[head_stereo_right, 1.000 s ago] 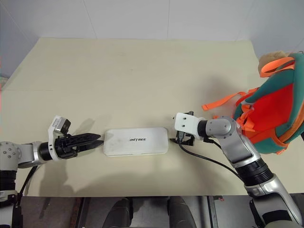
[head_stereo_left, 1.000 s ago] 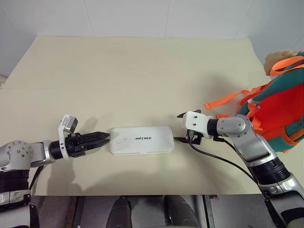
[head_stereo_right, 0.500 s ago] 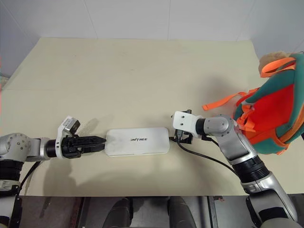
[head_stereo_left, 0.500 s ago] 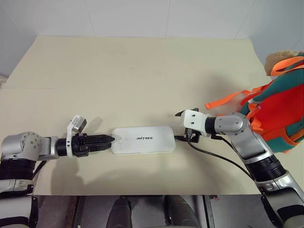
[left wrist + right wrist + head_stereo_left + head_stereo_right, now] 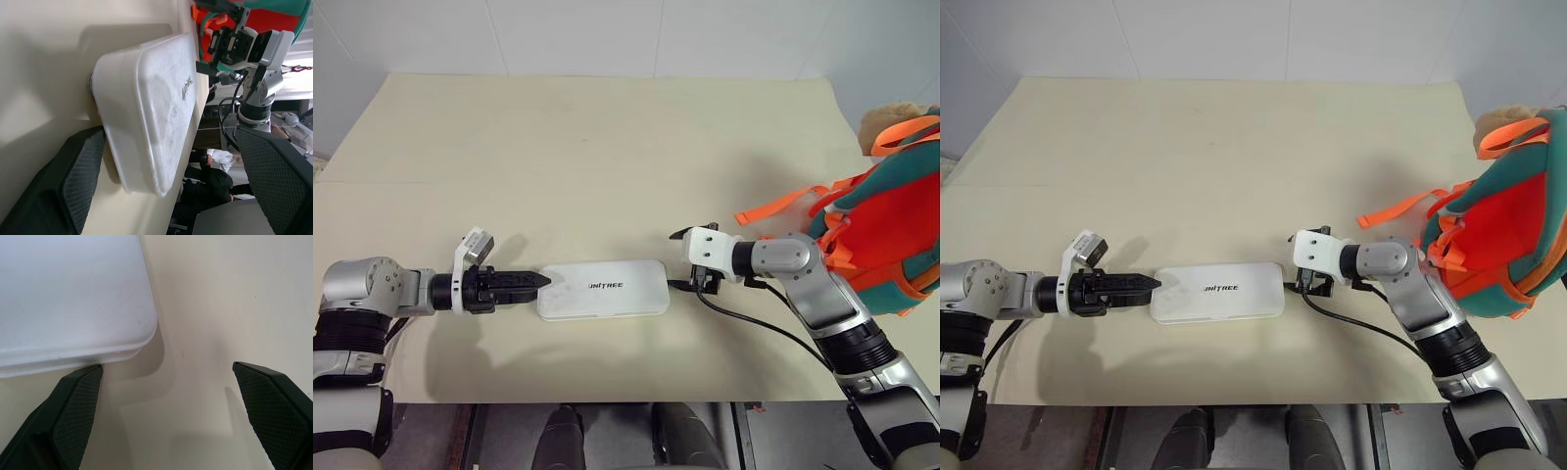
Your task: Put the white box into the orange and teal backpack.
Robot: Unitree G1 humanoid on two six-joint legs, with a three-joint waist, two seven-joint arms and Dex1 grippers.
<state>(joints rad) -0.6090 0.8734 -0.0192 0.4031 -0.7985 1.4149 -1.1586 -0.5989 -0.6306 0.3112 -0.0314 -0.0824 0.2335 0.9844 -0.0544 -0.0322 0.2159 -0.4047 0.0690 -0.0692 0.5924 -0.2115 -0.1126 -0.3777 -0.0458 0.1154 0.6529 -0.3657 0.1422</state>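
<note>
The white box (image 5: pixel 603 288) lies flat near the table's front edge, its long side running left to right, lettering up. My left gripper (image 5: pixel 536 282) points right at the box's left end. In the left wrist view the box (image 5: pixel 151 107) sits with that end between the open fingers (image 5: pixel 73 186). My right gripper (image 5: pixel 675 260) is open at the box's right end, its fingers (image 5: pixel 73 406) straddling bare table beside the box's corner (image 5: pixel 63 298). The orange and teal backpack (image 5: pixel 886 230) stands at the table's right edge, with a tan plush cat (image 5: pixel 886 119) at its top.
The beige table (image 5: pixel 607 147) stretches wide behind the box. Orange straps (image 5: pixel 783 206) trail from the backpack toward my right arm. A black cable (image 5: pixel 754 323) hangs from my right wrist. A person (image 5: pixel 215 159) shows far off in the left wrist view.
My left gripper has crept to the right until its tips reach the box's left end, and its arm has turned. The right gripper and the box have stayed put.
</note>
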